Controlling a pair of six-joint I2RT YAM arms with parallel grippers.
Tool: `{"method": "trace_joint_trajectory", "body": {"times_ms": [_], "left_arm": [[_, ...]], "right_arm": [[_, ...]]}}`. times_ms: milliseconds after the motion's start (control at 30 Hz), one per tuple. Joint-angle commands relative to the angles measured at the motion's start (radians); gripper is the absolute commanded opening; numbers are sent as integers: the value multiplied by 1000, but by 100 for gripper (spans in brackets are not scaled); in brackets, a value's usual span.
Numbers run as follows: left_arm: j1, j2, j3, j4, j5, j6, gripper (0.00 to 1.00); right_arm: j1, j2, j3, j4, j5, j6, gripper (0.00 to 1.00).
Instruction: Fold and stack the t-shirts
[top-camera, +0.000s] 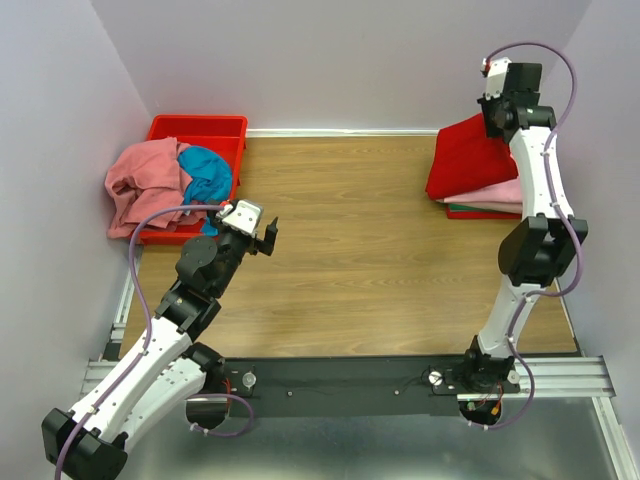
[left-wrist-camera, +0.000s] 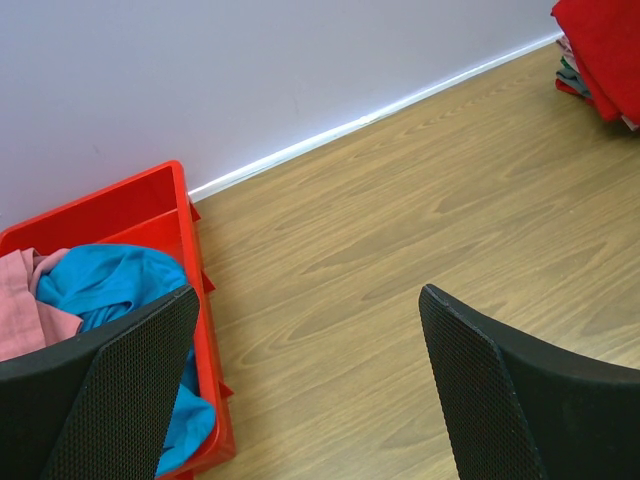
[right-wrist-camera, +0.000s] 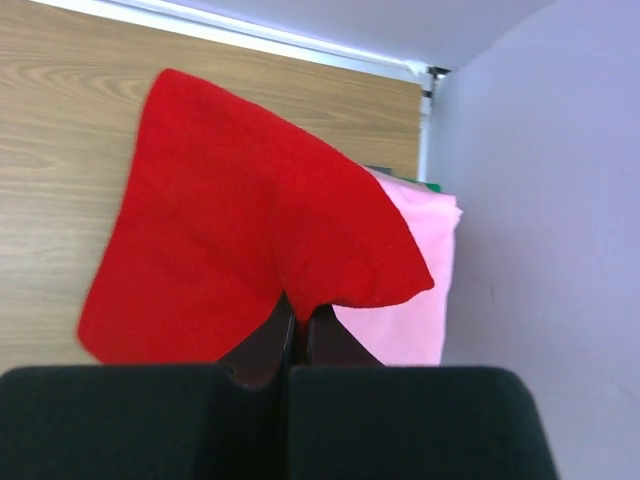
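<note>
My right gripper (top-camera: 491, 118) (right-wrist-camera: 300, 316) is shut on a fold of the bright red t-shirt (top-camera: 464, 158) (right-wrist-camera: 235, 230) and holds it over the stack at the far right. Under it lie a folded light pink t-shirt (top-camera: 502, 192) (right-wrist-camera: 420, 315) and a green edge (top-camera: 470, 207). My left gripper (top-camera: 267, 236) (left-wrist-camera: 308, 295) is open and empty over bare wood beside the red bin (top-camera: 200, 127) (left-wrist-camera: 120, 205). The bin holds a crumpled salmon pink t-shirt (top-camera: 140, 182) (left-wrist-camera: 20, 300) and a teal blue t-shirt (top-camera: 207, 172) (left-wrist-camera: 110, 280).
The wooden table (top-camera: 350, 240) is walled on the left, back and right. The stack sits against the right wall, in the far corner. The salmon shirt spills over the bin's left rim. A metal rail (top-camera: 350, 385) with the arm bases runs along the near edge.
</note>
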Motion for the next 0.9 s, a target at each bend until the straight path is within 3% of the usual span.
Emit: {"method": "trace_joint_trajectory", "body": {"times_ms": [0, 467, 867], "left_arm": [[4, -9, -14, 27, 22, -2, 98], [4, -7, -14, 27, 25, -2, 98], [4, -6, -14, 27, 26, -2, 98]], "right_arm": [[-4, 34, 55, 74, 122, -45, 0], [-4, 106, 1, 193, 380, -180, 0], [-9, 133, -83, 297, 490, -262, 3]]}}
